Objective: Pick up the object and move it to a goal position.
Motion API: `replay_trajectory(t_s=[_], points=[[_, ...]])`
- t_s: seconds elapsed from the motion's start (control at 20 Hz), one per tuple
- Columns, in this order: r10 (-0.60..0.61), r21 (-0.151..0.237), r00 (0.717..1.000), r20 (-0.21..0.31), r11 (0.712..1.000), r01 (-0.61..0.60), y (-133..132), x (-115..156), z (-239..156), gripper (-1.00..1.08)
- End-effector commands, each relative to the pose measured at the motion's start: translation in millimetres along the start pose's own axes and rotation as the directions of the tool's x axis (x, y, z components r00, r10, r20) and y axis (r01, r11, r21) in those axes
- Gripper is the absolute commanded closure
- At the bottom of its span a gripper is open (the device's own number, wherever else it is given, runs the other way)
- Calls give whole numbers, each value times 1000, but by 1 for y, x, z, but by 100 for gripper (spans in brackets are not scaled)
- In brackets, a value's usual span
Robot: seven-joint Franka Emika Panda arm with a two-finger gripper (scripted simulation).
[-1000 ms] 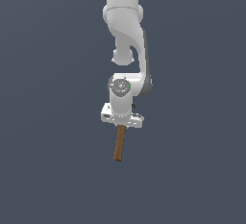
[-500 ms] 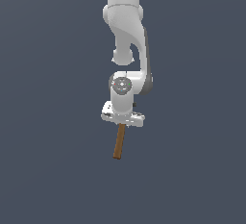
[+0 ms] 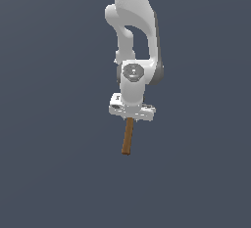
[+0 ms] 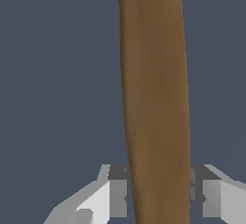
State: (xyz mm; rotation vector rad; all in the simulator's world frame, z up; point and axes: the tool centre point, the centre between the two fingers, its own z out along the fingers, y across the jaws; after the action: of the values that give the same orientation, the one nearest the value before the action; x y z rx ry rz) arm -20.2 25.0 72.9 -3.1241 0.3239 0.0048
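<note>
A slim brown wooden stick point(image 3: 128, 136) sticks out below my white gripper point(image 3: 130, 115) in the exterior view, pointing down toward the view's near edge. In the wrist view the stick point(image 4: 153, 98) fills the middle of the picture, and a finger point(image 4: 117, 192) presses against it on each side. The gripper is shut on one end of the stick. The white arm point(image 3: 132, 31) rises behind it. The held end is hidden inside the gripper.
A plain dark grey-blue surface point(image 3: 49, 163) fills both views. No other object shows.
The gripper and the stick have moved slightly up in the exterior view, still held the same way.
</note>
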Motion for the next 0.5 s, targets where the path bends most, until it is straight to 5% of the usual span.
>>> replay_trajectory(t_s=[0.0, 0.45], points=[[1, 0, 1000, -4, 1000, -1, -9, -6, -19, 108], [3, -1, 1000, -3, 1000, -3, -28, -21, -58, 108]])
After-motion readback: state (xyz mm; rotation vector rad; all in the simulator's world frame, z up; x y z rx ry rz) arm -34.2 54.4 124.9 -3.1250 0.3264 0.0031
